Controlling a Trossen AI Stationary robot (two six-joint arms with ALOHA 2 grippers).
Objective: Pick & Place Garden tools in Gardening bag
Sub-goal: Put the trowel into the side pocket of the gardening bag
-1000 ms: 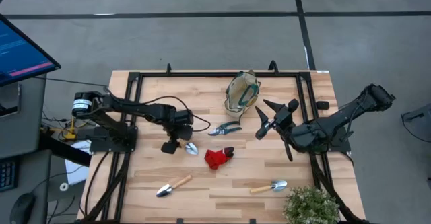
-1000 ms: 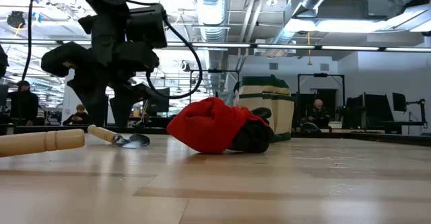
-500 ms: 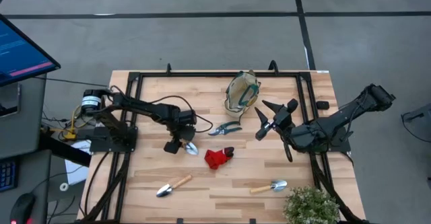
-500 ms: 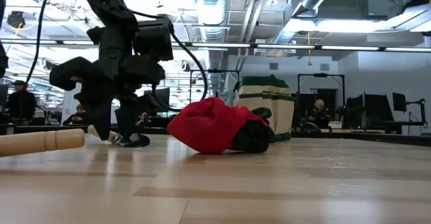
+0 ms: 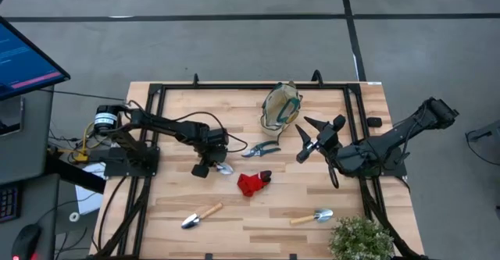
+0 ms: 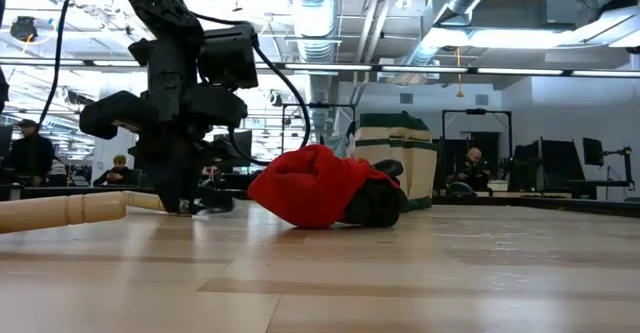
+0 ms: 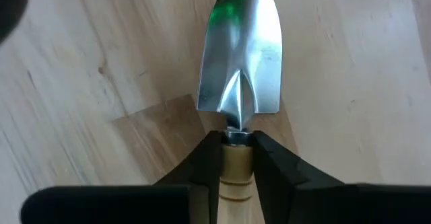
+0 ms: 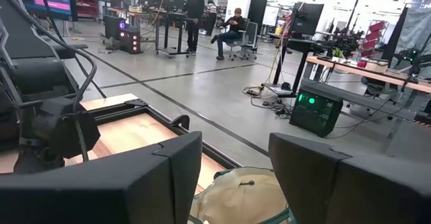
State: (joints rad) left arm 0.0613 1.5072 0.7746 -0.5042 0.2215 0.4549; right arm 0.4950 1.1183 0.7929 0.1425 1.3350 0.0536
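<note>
A silver-headed trowel (image 5: 223, 169) with a light wooden handle lies flat on the table left of centre. My left gripper (image 5: 209, 166) is down on it, shut on its handle; the blade (image 7: 239, 56) shows past the fingers. My right gripper (image 5: 312, 137) hangs open and empty above the table, right of the beige bag (image 5: 279, 108), which stands at the far middle. The red-and-black glove (image 5: 253, 182) lies near the centre, and the teal-handled shears (image 5: 262, 149) lie between the glove and the bag. My left gripper pinches the trowel's wooden handle (image 7: 236, 173) between its two fingers, right behind the metal collar at the blade end. The fingers (image 7: 205, 160) come from above, pointing down, and lie across the handle. The trowel lies flat on the table.
A second trowel (image 5: 199, 214) lies near the front left and another wooden-handled tool (image 5: 312, 216) near the front right. A leafy potted plant (image 5: 361, 238) stands at the front right corner. A black frame (image 5: 234, 88) runs around the table's edges.
My left gripper has gone a little toward the table's right edge and down to the table, onto the trowel's handle.
</note>
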